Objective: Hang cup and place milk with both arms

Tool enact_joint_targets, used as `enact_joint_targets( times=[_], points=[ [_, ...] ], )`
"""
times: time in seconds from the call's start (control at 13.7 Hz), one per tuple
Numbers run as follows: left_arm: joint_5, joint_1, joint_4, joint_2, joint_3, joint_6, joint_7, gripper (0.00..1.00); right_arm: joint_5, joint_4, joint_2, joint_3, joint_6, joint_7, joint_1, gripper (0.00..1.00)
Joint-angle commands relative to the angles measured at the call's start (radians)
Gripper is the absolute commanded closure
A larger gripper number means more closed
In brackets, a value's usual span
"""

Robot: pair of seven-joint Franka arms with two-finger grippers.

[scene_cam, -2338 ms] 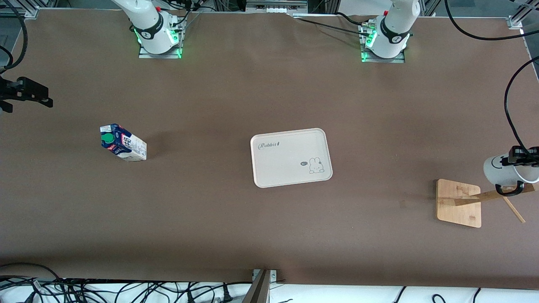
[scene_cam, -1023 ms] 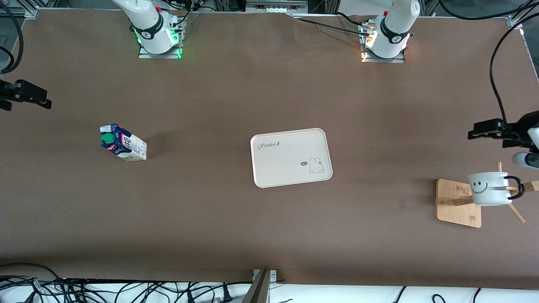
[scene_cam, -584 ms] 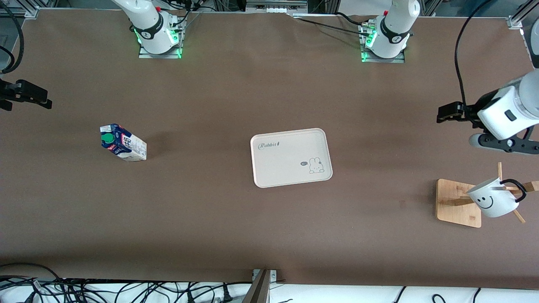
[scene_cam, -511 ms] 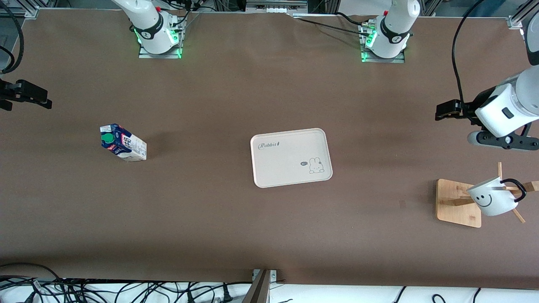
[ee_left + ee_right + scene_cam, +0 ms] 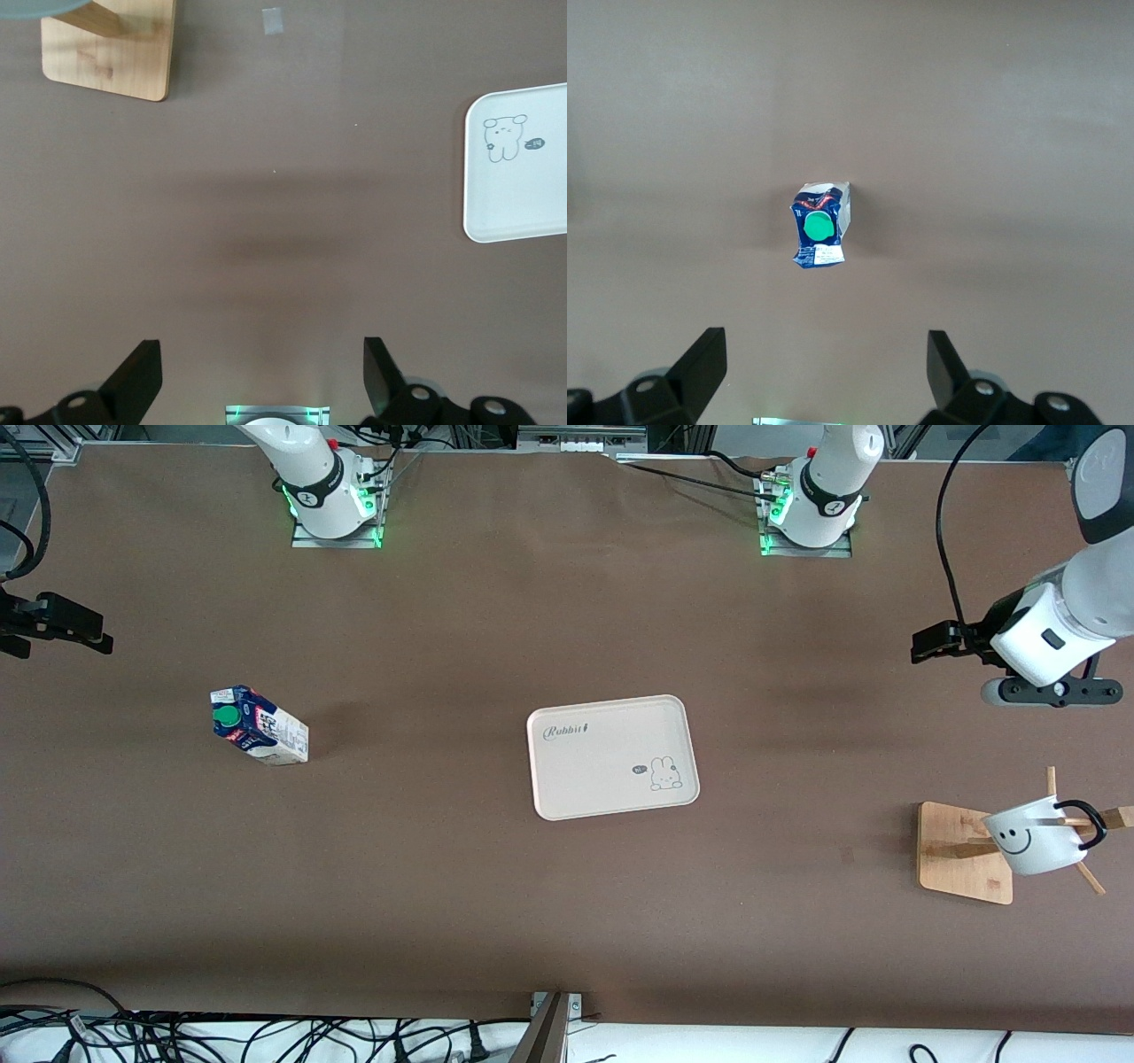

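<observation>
The white smiley cup [image 5: 1028,847] hangs tilted by its black handle on a peg of the wooden rack [image 5: 961,852], toward the left arm's end of the table. My left gripper [image 5: 926,644] is open and empty, up in the air over bare table, away from the rack; its wrist view [image 5: 261,376] shows only table between the fingers. The milk carton [image 5: 259,727] stands toward the right arm's end of the table and shows in the right wrist view [image 5: 820,226]. My right gripper [image 5: 89,631] is open and empty, apart from the carton [image 5: 824,372].
A pale tray [image 5: 611,788] with a rabbit drawing lies in the middle of the table, with nothing on it. It also shows in the left wrist view [image 5: 514,204], as does the rack's base [image 5: 111,49]. Cables lie along the table edge nearest the front camera.
My left gripper has let go of the cup, which now hangs on the rack peg. The left arm rose and drew away toward its base. The right gripper has barely moved.
</observation>
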Motion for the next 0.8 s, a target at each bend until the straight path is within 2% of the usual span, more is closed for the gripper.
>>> enact_joint_targets(
  times=[0.0, 0.58, 0.73],
  points=[
    [0.054, -0.029, -0.051, -0.053, 0.02, 0.029, -0.035, 0.0, 0.017, 0.008, -0.003, 0.007, -0.018, 0.009, -0.007, 0.0],
    [0.03, -0.008, -0.036, -0.061, 0.022, 0.023, -0.046, 0.0, 0.02, 0.008, -0.003, 0.007, -0.016, 0.006, -0.007, 0.0],
    [-0.01, 0.03, -0.034, -0.058, 0.022, 0.029, -0.034, 0.0, 0.02, 0.008, -0.003, 0.007, -0.018, 0.006, -0.007, 0.0]
  ],
)
